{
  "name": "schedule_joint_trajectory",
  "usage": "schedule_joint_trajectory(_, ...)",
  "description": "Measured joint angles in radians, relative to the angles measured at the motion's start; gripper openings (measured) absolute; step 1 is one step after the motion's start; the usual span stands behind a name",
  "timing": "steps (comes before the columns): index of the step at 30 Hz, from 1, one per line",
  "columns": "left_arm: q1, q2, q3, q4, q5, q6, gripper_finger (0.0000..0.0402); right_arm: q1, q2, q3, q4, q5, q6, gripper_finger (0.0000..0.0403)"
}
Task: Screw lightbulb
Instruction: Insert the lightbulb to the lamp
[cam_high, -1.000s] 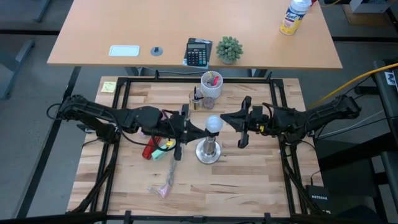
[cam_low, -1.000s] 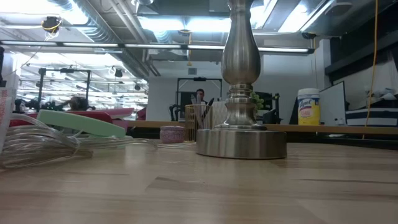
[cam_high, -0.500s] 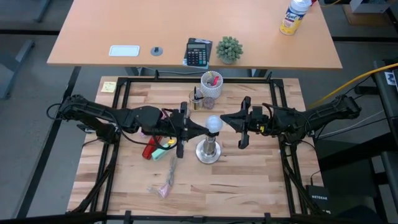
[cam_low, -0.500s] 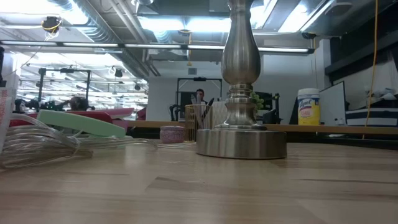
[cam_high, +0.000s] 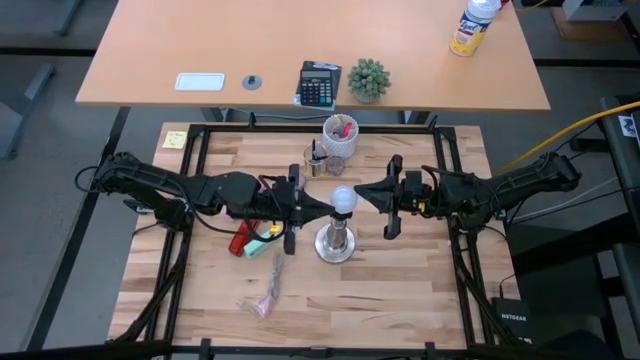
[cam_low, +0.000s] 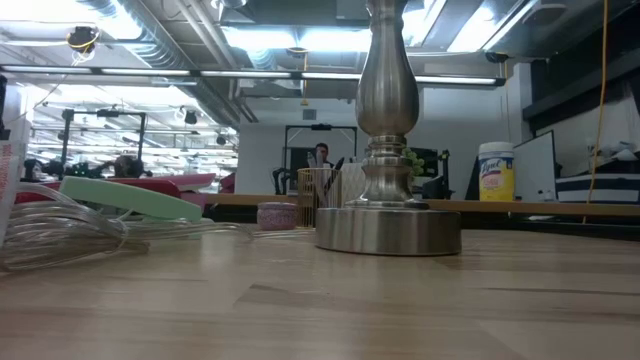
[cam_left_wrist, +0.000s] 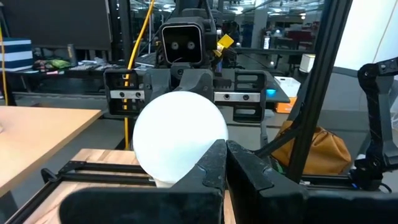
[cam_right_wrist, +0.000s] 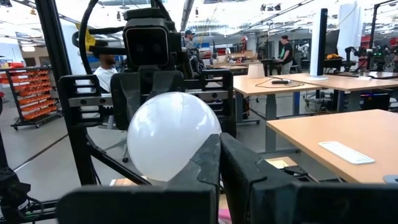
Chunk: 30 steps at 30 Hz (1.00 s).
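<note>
I see the round frosted-white lightbulb (cam_high: 344, 199) sitting on the silvery metal socket stand (cam_high: 335, 243). The left gripper (cam_high: 322, 203) and right gripper (cam_high: 362, 194), fingers pressed together, flank it holding nothing. The white perforated cup (cam_high: 340, 137) behind holds pink items.

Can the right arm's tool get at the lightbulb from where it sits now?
Probably yes. The right tool is shut, level with the lightbulb atop the socket stand, nothing between them; the left tool flanks the opposite side.

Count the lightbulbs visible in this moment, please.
1. The lightbulb sits on top of the metal stand at mid-table, between the shut left gripper and the shut right gripper. No others visible.
</note>
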<state>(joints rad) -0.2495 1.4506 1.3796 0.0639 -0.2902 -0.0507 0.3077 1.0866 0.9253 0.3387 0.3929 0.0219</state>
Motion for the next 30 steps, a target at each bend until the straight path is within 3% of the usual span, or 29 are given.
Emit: schedule_joint_trajectory(30, -0.002, -0.002, 0.001, -0.028, -0.031, -0.032, 0.0003, 0.0, -0.007, 0.0, -0.025, -0.045, 0.034, 0.0014)
